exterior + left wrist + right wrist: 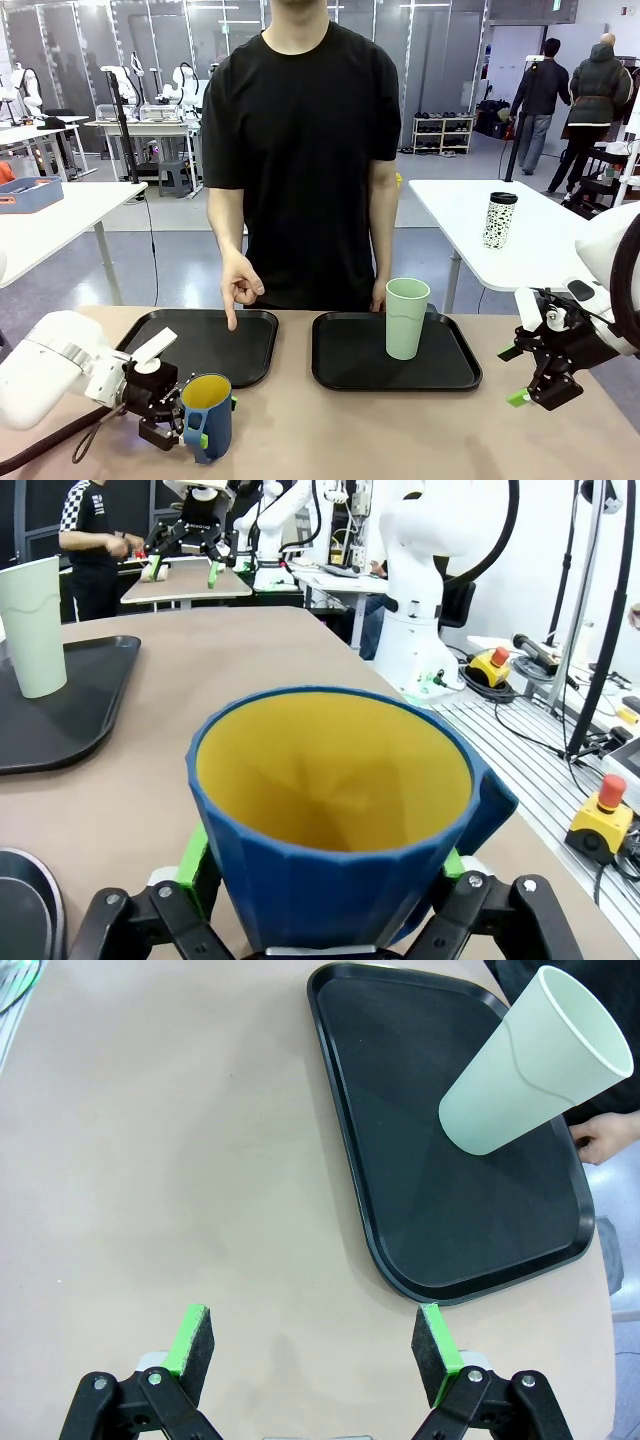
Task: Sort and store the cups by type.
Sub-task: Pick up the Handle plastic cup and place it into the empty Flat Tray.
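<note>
Our left gripper (190,425) clamped on the dark blue mug (207,415) (yellow inside), our right gripper (315,1345) spread wide, mint-green tumbler (406,318) upright on a black tray (340,365)

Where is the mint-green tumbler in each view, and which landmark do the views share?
Front view: tumbler upright on the right tray.
Left wrist view: tumbler at the left edge, on that tray.
Right wrist view: tumbler upper right, on that tray.
Shared landmark: the right tray.

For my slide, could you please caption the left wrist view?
Left gripper closed on the blue mug, mint tumbler on a tray.
</note>
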`<state>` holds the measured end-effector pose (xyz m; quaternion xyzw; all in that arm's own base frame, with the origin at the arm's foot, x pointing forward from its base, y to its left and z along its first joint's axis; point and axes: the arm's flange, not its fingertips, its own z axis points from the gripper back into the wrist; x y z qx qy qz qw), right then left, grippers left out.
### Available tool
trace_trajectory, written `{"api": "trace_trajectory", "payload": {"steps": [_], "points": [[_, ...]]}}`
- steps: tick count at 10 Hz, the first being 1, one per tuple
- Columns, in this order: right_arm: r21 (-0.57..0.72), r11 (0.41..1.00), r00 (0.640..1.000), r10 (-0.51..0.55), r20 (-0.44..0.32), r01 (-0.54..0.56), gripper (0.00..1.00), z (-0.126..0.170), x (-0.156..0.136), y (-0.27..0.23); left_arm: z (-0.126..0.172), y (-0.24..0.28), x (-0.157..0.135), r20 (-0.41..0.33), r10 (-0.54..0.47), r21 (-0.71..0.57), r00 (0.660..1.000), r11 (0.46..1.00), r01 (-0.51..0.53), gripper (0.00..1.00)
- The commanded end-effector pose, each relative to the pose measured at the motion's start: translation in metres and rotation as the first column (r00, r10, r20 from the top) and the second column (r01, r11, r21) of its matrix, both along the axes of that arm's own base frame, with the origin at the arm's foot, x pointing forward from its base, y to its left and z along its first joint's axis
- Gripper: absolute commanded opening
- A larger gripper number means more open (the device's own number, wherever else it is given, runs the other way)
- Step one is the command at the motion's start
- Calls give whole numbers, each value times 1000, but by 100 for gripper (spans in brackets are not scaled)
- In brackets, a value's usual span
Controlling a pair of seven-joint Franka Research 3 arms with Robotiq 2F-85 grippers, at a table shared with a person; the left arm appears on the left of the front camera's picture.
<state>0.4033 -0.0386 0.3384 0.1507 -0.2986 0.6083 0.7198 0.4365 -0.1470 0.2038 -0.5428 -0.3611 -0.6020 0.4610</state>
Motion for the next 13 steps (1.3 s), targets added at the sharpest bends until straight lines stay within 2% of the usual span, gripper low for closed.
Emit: {"api": "trace_trajectory", "payload": {"steps": [1, 2, 5, 6, 9, 13], "points": [[3, 1000, 1000, -1, 11, 1, 100, -2, 1, 1, -16, -4, -3, 39, -37, -66, 999, 997, 39, 80], [3, 1000, 1000, -1, 11, 1, 100, -2, 1, 1, -16, -5, -3, 33, -36, -67, 999, 997, 38, 72], [3, 1000, 1000, -1, 11, 1, 100, -2, 1, 1, -16, -4, -3, 29, -35, -62, 999, 997, 37, 40], [3, 1000, 1000, -1, 11, 1, 100, -2, 1, 1, -14, -3, -4, 42, -26, -35, 999, 999, 27, 35], [3, 1000, 1000, -1, 11, 1, 100, -2, 1, 1, 23, 11, -1, 70, 75, -70, 995, 995, -70, 35], [3, 1000, 1000, -1, 11, 1, 100, -2, 1, 1, 80, 41, 21, 120, 168, -105, 978, 982, -156, 35]]}}
